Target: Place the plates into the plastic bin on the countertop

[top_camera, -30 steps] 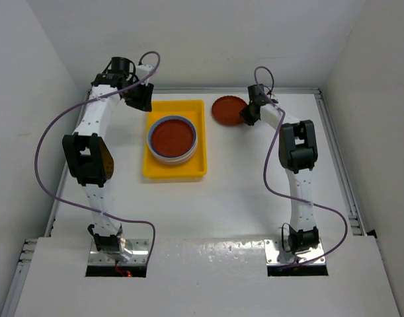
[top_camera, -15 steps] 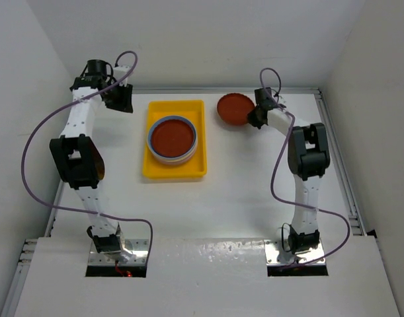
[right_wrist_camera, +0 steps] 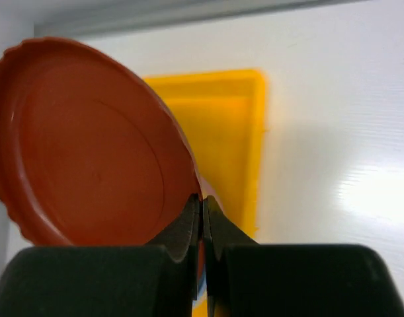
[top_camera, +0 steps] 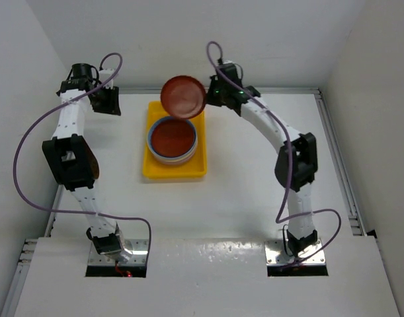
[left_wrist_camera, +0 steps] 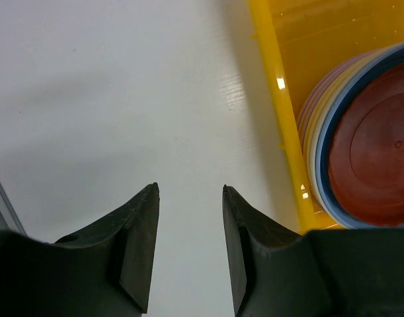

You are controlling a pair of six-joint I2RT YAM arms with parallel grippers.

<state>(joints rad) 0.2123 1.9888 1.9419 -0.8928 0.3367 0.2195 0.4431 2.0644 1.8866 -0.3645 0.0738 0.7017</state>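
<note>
We've got the right pincer [top_camera: 207,99] pressed tight on the rim of a dark red plate [top_camera: 183,97], and in the right wrist view the pincer [right_wrist_camera: 202,212] bites that plate [right_wrist_camera: 89,145] right at its edge. The plate reaches leftward from the grip, tilted, its face turned partly up. It hangs over the far end of the yellow bin [top_camera: 175,174]. The bin's long side runs from the far edge of the surface [top_camera: 241,191] toward the near edge. Inside it sits the stack of plates [top_camera: 173,139], another dark red one on top. That stack lies below the carried plate and a touch toward the near edge, so we reckon the move is a short drop down and back toward us, levelling the plate first. The left pincer [left_wrist_camera: 188,198] is spread and empty, parked near the far left corner beside the bin's left wall, so the right arm owns this one
</note>
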